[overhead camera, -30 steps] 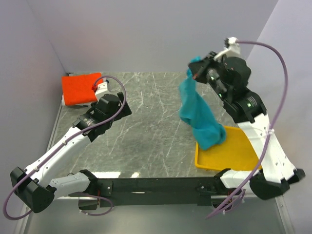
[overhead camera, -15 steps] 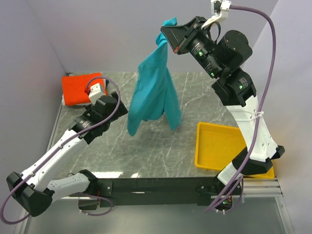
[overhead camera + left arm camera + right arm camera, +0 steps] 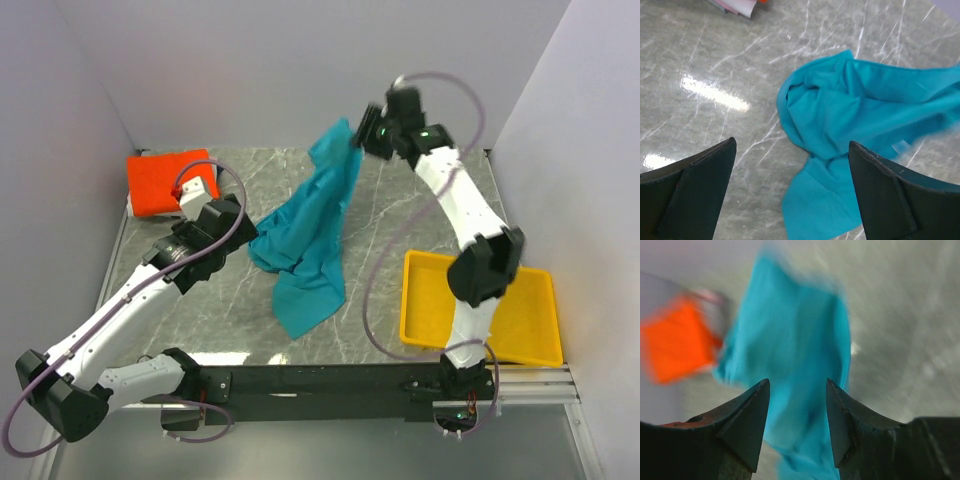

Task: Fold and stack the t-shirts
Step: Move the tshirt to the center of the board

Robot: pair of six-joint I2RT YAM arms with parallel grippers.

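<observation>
The teal-blue t-shirt [image 3: 305, 240] stretches crumpled from the table's middle up toward my right gripper [image 3: 365, 128]. That gripper hangs high at the back, jaws apart, the blurred teal cloth [image 3: 790, 340] showing beyond and between its fingertips [image 3: 797, 382]; I cannot tell if it still touches them. The orange-red t-shirt [image 3: 160, 182] lies folded at the back left, seen as a blur [image 3: 675, 340] in the right wrist view. My left gripper [image 3: 238, 222] is wide open and empty, just left of the teal heap [image 3: 855, 110], which lies beyond its fingertips [image 3: 792, 142].
A yellow tray [image 3: 520, 340] sits at the front right with nothing in it. The right arm's cable [image 3: 375, 290] loops down over the table between the shirt and the tray. Grey walls close in the table on three sides.
My right arm swung the teal shirt from over the tray to the table's middle and opened its jaws. The shirt's lower part now lies on the table. The left arm barely moved.
</observation>
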